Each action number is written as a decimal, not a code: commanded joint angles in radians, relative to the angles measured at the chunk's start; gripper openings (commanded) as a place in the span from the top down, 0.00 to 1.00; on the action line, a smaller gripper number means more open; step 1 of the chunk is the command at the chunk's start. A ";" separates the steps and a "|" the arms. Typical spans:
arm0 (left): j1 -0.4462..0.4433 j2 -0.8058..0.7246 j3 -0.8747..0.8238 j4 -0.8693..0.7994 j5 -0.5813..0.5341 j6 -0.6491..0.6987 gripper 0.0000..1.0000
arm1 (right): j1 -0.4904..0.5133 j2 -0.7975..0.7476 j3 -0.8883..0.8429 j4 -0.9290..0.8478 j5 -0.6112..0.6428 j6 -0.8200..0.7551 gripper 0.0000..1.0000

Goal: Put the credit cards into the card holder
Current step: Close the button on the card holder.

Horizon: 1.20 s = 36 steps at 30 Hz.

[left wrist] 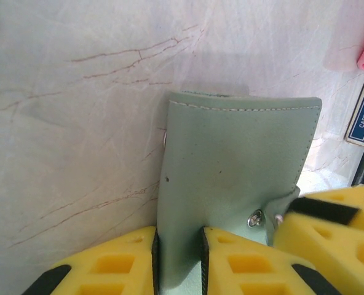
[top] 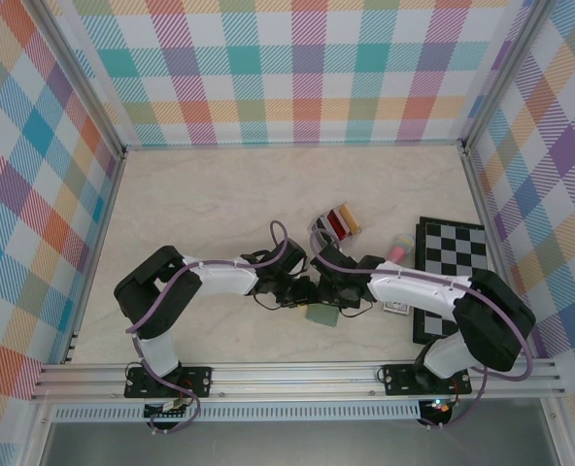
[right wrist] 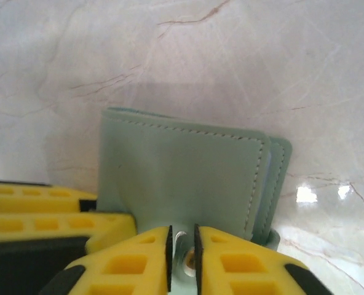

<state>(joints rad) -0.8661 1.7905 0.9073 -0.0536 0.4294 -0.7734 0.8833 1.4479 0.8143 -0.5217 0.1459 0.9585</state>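
Wallet lies at near centre of table, between both arms, folded. Left gripper clamped on wallet's edge. Right gripper at snap tab, jaws nearly together around it; cannot tell whether pinching or loose. Cards stand farther back, well apart from wallet. Judgement: opening step in hand; no card loaded, all inserting left.

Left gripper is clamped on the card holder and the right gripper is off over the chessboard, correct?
No. The left gripper does clamp the card holder, but the right gripper is at the holder too, its fingers straddling the near edge; the right wrist view shows it.
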 commanded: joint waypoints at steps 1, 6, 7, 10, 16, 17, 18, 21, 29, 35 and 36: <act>-0.001 0.024 -0.009 -0.007 -0.051 -0.011 0.77 | -0.012 -0.059 0.054 -0.105 -0.033 -0.033 0.74; -0.001 0.029 -0.009 0.000 -0.044 -0.012 0.77 | -0.040 -0.101 0.008 -0.114 -0.058 0.011 0.82; 0.000 0.030 -0.009 0.001 -0.042 -0.012 0.77 | -0.054 -0.104 -0.008 -0.097 -0.084 0.013 0.87; -0.001 0.030 -0.008 0.003 -0.035 -0.010 0.77 | -0.077 -0.092 -0.028 -0.071 -0.140 0.014 0.94; -0.001 0.033 -0.012 0.004 -0.031 -0.006 0.77 | -0.093 -0.028 -0.021 -0.066 -0.149 0.013 0.95; -0.001 0.033 -0.013 0.004 -0.031 -0.006 0.77 | -0.094 -0.023 -0.022 -0.056 -0.155 0.011 0.95; -0.001 0.033 -0.012 0.003 -0.029 -0.005 0.77 | -0.095 -0.015 -0.020 -0.054 -0.155 0.011 0.95; -0.001 0.034 -0.013 0.001 -0.031 -0.002 0.77 | -0.096 0.014 -0.013 -0.044 -0.152 0.010 0.95; -0.001 0.037 -0.011 -0.001 -0.011 0.018 0.75 | -0.097 0.057 -0.009 0.000 -0.148 0.017 0.95; -0.001 0.051 -0.013 0.011 0.015 0.023 0.73 | -0.098 0.053 -0.015 0.040 -0.170 0.020 0.96; -0.001 0.053 -0.012 0.011 0.017 0.023 0.73 | -0.098 0.050 -0.018 0.044 -0.172 0.020 0.96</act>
<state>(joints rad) -0.8654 1.7950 0.9073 -0.0483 0.4461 -0.7658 0.7868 1.4788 0.8024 -0.5354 -0.0093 0.9649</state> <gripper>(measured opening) 0.267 0.053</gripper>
